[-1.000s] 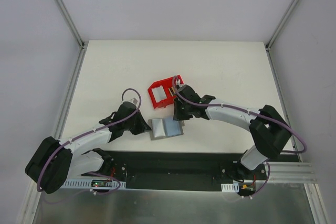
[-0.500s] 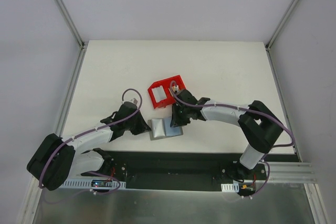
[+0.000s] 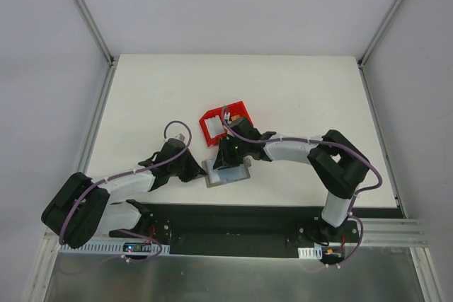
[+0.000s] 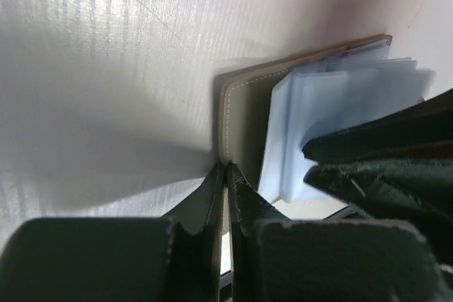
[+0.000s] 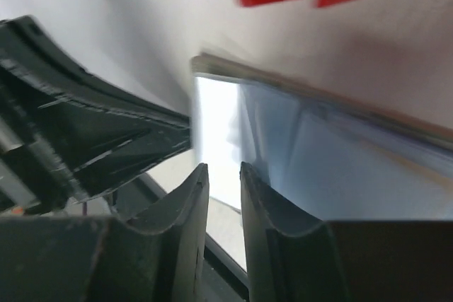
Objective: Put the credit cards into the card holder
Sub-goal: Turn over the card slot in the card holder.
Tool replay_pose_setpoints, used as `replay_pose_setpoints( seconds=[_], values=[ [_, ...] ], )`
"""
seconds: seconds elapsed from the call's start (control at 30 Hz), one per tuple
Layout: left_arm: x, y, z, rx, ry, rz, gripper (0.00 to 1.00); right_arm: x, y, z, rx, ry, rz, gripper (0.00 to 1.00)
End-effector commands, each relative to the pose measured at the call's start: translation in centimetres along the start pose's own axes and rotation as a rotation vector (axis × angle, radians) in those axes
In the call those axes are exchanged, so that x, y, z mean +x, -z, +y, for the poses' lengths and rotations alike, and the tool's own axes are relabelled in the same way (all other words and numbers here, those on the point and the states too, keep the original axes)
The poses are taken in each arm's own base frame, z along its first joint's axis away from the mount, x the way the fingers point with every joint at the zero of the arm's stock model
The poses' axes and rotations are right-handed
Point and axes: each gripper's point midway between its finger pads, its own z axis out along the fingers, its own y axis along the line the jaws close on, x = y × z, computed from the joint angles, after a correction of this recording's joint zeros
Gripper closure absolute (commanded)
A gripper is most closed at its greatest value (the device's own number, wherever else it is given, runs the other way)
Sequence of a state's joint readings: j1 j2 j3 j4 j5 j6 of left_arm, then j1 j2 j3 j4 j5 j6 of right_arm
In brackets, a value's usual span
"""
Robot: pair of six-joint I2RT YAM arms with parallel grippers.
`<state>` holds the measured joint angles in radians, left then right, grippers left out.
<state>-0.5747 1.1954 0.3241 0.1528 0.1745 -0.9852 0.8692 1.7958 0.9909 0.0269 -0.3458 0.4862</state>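
Right gripper (image 5: pixel 224 182) has moved left across flat grey card holder (image 3: pixel 228 175), lying open just beside red plastic bin; jaws part narrowly, nothing visible between them, so card delivery is likely. Left gripper (image 4: pixel 225 175), clenched, steadies holder's cover edge

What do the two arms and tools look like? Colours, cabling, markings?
Both alike: left arm and right arm have white links between bulky black joint housings, a purple cable looped along each. Left tool and right tool have matte black tapered fingers. No markings legible.
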Motion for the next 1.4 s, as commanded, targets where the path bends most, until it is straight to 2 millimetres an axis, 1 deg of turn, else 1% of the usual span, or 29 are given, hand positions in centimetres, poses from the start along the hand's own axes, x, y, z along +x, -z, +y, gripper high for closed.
replay_pose_setpoints(
  seconds=[0.0, 0.07, 0.13, 0.17, 0.2, 0.3, 0.33, 0.37, 0.43, 0.67, 1.0, 1.1, 1.23, 1.3, 1.37],
  values=[
    [1.4, -0.5, 4.0, -0.136, 0.050, 0.025, 1.00, -1.2, 1.3, 6.0, -0.220, 0.114, -0.014, 0.71],
    [1.5, -0.6, 4.2, -0.146, 0.057, 0.025, 1.00, -1.3, 2.5, 7.4, -0.250, 0.158, -0.031, 0.71],
    [1.5, -0.6, 4.4, -0.152, 0.057, 0.024, 1.00, -1.9, 3.8, 7.8, -0.242, 0.184, -0.083, 0.70],
    [1.5, -0.6, 4.4, -0.152, 0.055, 0.024, 1.00, -2.3, 4.5, 7.0, -0.186, 0.191, -0.117, 0.69],
    [1.5, -0.7, 4.5, -0.154, 0.056, 0.024, 1.00, -2.7, 5.2, 5.7, -0.104, 0.203, -0.157, 0.68],
    [1.5, -0.6, 4.6, -0.156, 0.057, 0.023, 1.00, -3.5, 7.1, 0.1, 0.152, 0.165, -0.222, 0.67],
    [1.5, -0.6, 4.4, -0.151, 0.055, 0.022, 1.00, -3.3, 7.3, -1.2, 0.191, 0.147, -0.216, 0.67],
    [1.5, -0.6, 4.4, -0.153, 0.052, 0.023, 1.00, -3.2, 7.4, -2.2, 0.209, 0.127, -0.206, 0.67],
    [1.4, -0.6, 4.3, -0.146, 0.041, 0.026, 1.00, -2.4, 7.1, -3.4, 0.228, 0.097, -0.176, 0.68],
    [1.2, -0.4, 3.7, -0.116, 0.002, 0.019, 1.00, -1.1, 5.4, -4.9, 0.241, 0.069, -0.118, 0.68],
    [1.2, -0.5, 3.1, -0.087, -0.011, 0.028, 1.00, 0.6, 2.6, -5.1, 0.202, 0.016, -0.030, 0.69],
    [1.3, -0.6, 2.9, -0.078, -0.015, 0.037, 1.00, 0.7, 1.8, -4.2, 0.145, 0.000, -0.040, 0.69],
    [1.4, -0.8, 2.9, -0.079, -0.012, 0.040, 1.00, 1.1, 0.4, -2.8, 0.069, -0.031, 0.021, 0.69],
    [1.4, -0.8, 3.0, -0.084, -0.011, 0.043, 1.00, 0.4, 0.3, -1.1, -0.007, -0.003, -0.004, 0.69],
    [1.3, -0.9, 3.1, -0.089, -0.005, 0.039, 1.00, -0.3, 1.0, 1.3, -0.082, 0.054, -0.019, 0.68]
  ],
)
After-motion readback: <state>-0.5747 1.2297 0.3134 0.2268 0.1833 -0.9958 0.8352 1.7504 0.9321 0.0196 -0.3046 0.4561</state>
